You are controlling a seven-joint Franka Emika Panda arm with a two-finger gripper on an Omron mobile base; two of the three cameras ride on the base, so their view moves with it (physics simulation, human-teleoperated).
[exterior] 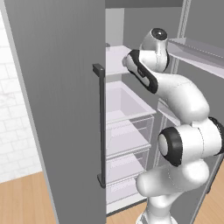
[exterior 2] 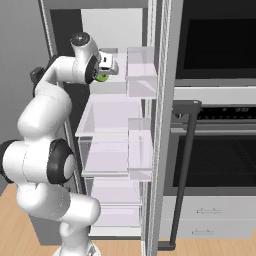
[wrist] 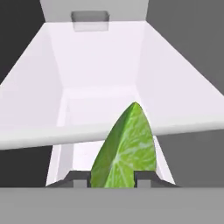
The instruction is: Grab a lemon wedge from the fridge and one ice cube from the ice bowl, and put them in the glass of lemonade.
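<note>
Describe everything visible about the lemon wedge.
The lemon wedge is yellow-green, with a smooth rind edge and a cut face showing pale segment lines. It stands point-up between the two fingertips of the hand, which is shut on its lower end, above the fridge's white shelves. The right base view shows a green sliver.

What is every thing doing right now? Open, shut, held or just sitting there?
fridge: right door swung open, white shelves showing.
lemon wedge: held between the fingers, pointed tip up, above a white fridge shelf.
gripper: shut on the lemon wedge, inside the fridge.
oven: door shut.
</note>
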